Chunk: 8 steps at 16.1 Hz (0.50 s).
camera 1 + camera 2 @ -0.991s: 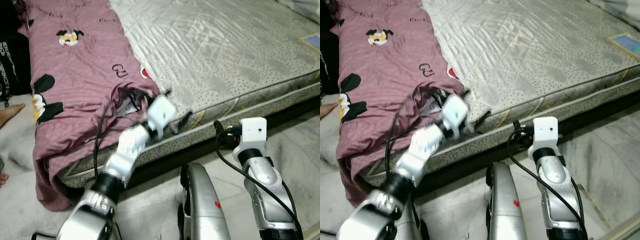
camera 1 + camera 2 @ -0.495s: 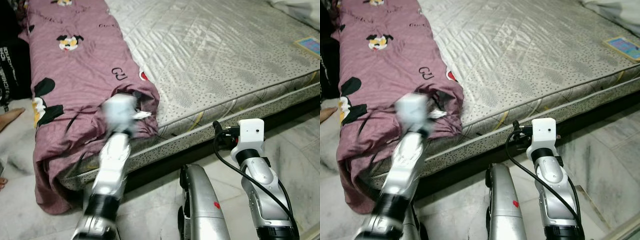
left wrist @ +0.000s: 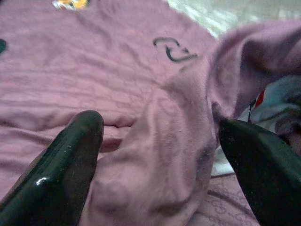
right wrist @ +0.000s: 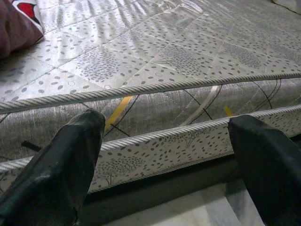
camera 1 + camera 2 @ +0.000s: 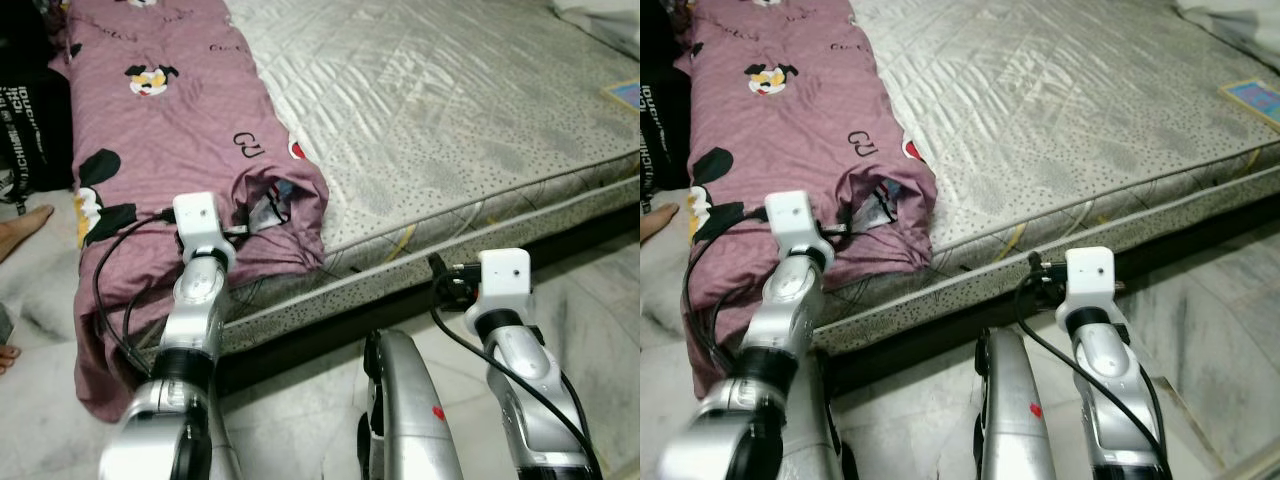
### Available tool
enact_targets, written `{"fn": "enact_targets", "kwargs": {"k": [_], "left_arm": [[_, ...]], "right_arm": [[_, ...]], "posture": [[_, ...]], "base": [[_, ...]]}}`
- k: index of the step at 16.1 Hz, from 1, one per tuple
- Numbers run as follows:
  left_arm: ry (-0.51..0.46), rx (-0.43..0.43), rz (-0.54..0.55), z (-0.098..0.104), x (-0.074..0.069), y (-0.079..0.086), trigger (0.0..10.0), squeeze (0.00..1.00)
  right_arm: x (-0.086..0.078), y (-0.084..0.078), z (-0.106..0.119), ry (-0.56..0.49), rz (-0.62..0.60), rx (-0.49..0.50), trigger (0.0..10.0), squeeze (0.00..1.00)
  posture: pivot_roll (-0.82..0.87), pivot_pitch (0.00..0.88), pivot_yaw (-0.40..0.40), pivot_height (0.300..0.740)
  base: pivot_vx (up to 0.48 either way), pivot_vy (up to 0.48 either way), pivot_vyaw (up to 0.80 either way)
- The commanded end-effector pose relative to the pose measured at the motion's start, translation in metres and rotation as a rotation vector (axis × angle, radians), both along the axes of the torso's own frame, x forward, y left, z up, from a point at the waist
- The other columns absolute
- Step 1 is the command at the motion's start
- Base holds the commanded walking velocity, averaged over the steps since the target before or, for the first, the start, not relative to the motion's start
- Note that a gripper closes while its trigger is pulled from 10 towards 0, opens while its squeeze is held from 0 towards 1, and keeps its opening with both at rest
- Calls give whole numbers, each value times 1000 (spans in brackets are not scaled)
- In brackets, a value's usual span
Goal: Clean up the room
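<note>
Straddling a raised fold of the mauve cartoon-print bedsheet [image 3: 174, 136], my left claw [image 3: 160, 165] stood with its fingers [image 3: 70, 160] apart, cloth between them, nothing pinched. The sheet lay bunched along the left side of the bare quilted mattress [image 5: 450, 110], its near corner turned over. Best to close low on the fold, taking a thick gather. My right claw [image 4: 164, 160] hovered open off the mattress's near edge. Marble floor [image 5: 600, 270] below; a person's foot [image 5: 20, 225] at far left.

A blanket [image 5: 170, 130] lies along the mattress [image 5: 450, 110] from 9 to 11 o'clock, draping over its near edge; a booklet [image 5: 625, 92] sits on it at 2 o'clock.
</note>
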<state>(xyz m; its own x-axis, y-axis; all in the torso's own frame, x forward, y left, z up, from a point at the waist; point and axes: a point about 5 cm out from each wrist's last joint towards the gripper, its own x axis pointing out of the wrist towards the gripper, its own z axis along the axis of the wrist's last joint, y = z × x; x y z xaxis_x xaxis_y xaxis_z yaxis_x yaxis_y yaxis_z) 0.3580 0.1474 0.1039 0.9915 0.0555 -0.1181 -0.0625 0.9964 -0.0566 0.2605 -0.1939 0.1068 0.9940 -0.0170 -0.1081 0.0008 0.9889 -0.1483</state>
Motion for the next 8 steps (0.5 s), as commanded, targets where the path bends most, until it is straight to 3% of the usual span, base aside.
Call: {"fn": "enact_targets", "kwargs": {"k": [1,5,8], "left_arm": [[52,4,-32,-6,2,-1,10000,0],[129,50,-188,-6,13,-26,10000,0],[220,124,-396,-20,6,-60,10000,0]], "right_arm": [[-2,-1,4,-6,2,-5,10000,0],[-6,-1,3,5,-5,0,10000,0],[-6,0,3,12,-5,-1,10000,0]], "posture": [[-133,115,-5,486],[-143,126,2,486],[-147,122,10,486]], "base": [[0,0,0],[0,0,0],[0,0,0]]}}
